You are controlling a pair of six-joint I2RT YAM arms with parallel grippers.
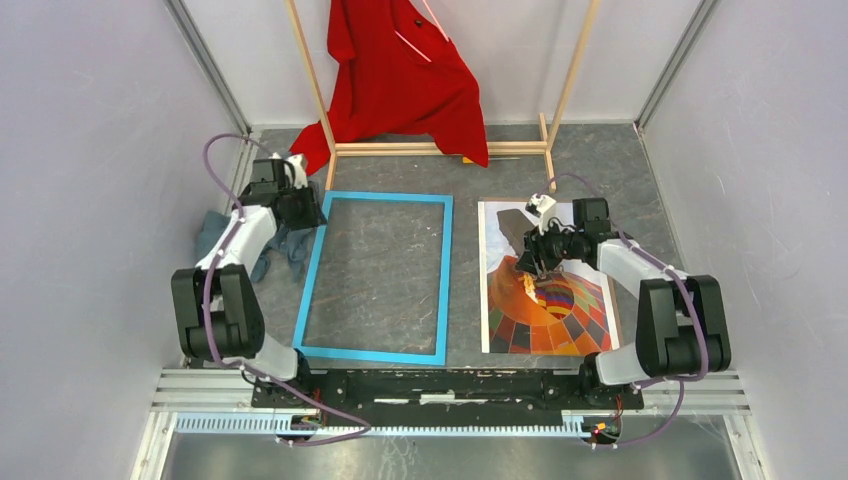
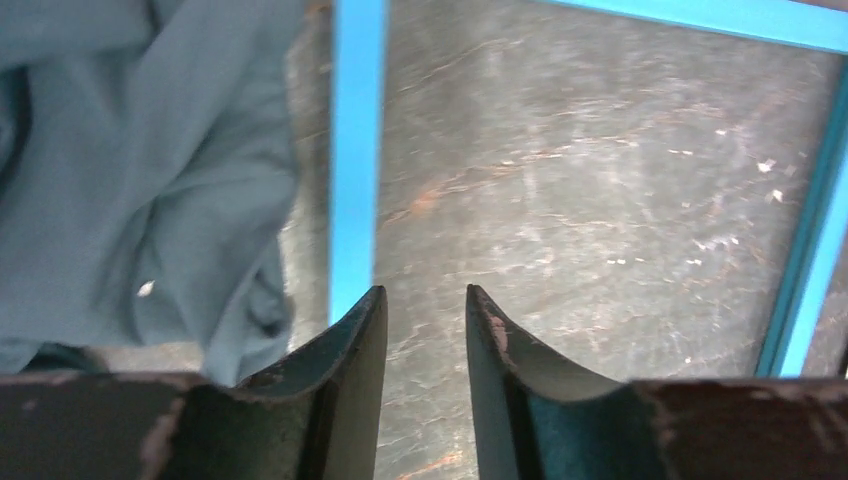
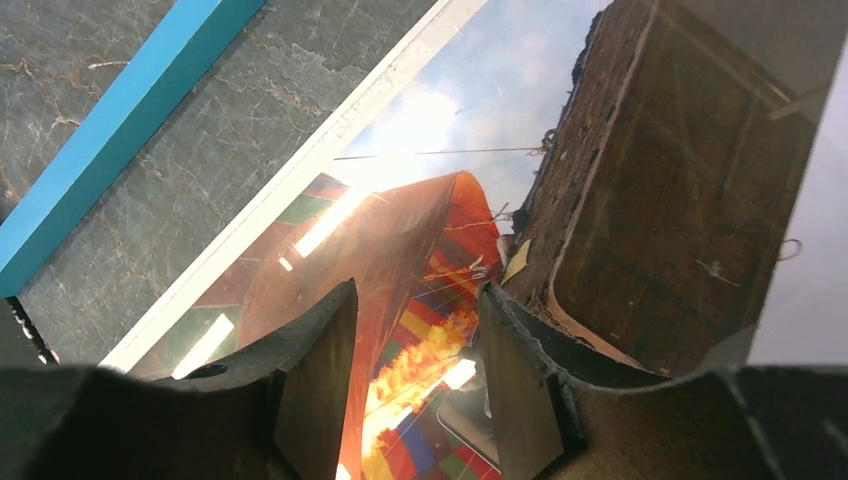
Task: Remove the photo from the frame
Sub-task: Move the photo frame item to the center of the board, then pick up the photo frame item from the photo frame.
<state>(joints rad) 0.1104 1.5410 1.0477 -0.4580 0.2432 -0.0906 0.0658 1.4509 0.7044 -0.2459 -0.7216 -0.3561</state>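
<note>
Photo [image 1: 550, 320] glossy rectangle, frame [image 1: 370, 354] thin, blue

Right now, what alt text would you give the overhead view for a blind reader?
An empty light blue picture frame lies on a grey table, with the hot-air balloon photo apart to its right. The right gripper hovers open over the photo, the left gripper open at the frame's far left corner; a red garment hangs on a wooden rack behind.
</note>
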